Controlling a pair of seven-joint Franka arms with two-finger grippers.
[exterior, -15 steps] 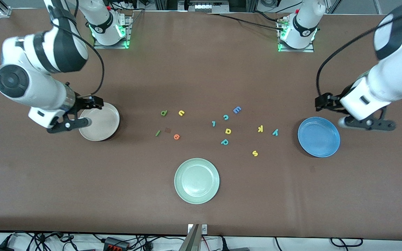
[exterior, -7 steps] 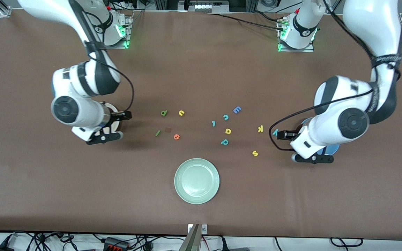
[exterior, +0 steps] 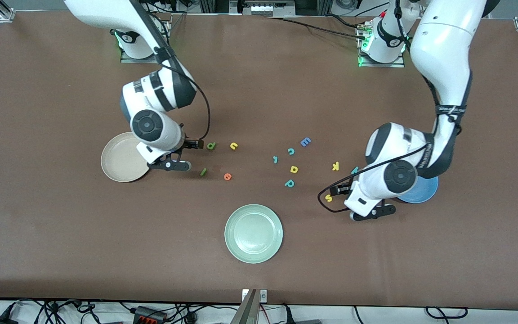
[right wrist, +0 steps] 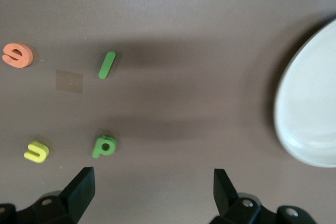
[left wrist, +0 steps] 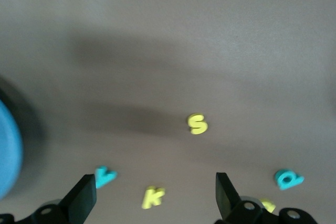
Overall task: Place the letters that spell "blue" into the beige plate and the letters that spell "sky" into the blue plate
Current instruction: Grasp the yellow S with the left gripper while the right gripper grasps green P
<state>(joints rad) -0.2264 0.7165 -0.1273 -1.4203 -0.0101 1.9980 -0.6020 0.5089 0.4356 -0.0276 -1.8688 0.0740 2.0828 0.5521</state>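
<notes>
Left wrist view: yellow s [left wrist: 197, 124] just ahead of open left gripper [left wrist: 152, 195].

No printed labels, brands or numbers can be read. The only legible characters are the toy letters themselves, scattered on the table [exterior: 61, 252]: a green b [exterior: 211, 145], yellow u [exterior: 234, 145], orange e [exterior: 227, 176], blue m [exterior: 305, 141], teal c [exterior: 291, 151], yellow a [exterior: 294, 169], yellow k [exterior: 335, 166] and yellow s [exterior: 328, 197].
</notes>
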